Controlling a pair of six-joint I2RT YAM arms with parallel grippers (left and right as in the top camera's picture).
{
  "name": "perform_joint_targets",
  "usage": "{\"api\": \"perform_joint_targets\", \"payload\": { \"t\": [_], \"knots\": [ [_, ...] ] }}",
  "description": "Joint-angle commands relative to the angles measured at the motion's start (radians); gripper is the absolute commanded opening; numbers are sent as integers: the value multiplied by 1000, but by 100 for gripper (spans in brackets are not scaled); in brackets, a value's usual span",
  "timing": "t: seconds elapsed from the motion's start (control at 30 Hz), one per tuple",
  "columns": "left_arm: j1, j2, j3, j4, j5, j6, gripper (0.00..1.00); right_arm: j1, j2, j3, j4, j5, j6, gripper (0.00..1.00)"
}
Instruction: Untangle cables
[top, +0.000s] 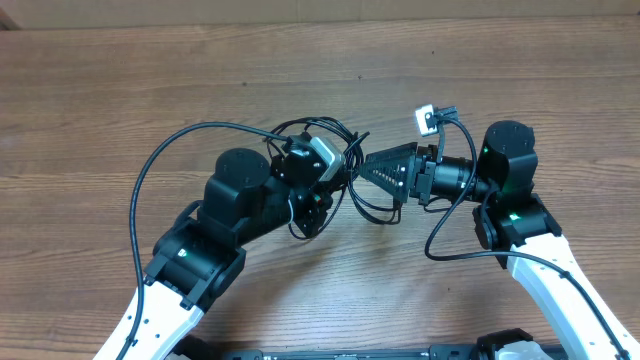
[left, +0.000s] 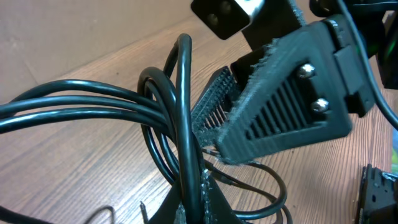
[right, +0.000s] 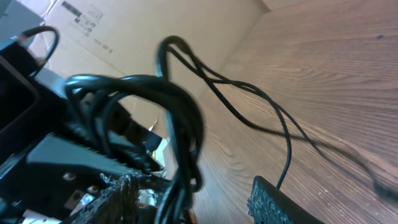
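A wooden table (top: 560, 70) fills the overhead view, with a cardboard box (right: 124, 37) behind it in the right wrist view. The left arm (top: 235, 200) and right arm (top: 510, 160) reach in from the near edge and meet nose to nose around mid-table. Between them hangs the bunch of black cables (left: 183, 112), lifted above the wood in tangled loops, with a few strands hanging loose above the tabletop. The left gripper (left: 194, 208) is clamped tight on the bunch, the cords rising straight out of its pinched fingers. The right gripper (top: 365, 168) faces it with jaws parted about halfway, its ribbed triangular fingers (left: 286, 106) just beside the loops, gripping nothing.
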Motion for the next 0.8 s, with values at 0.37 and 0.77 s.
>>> {"api": "perform_joint_targets", "payload": {
  "t": [0.37,0.77],
  "knots": [
    [3,9,24,17,109,-118,4,21,-19,19,8,-44,-108,56],
    [3,9,24,1,124,-166,4,48,-19,19,8,-3,-112,4]
  ]
}}
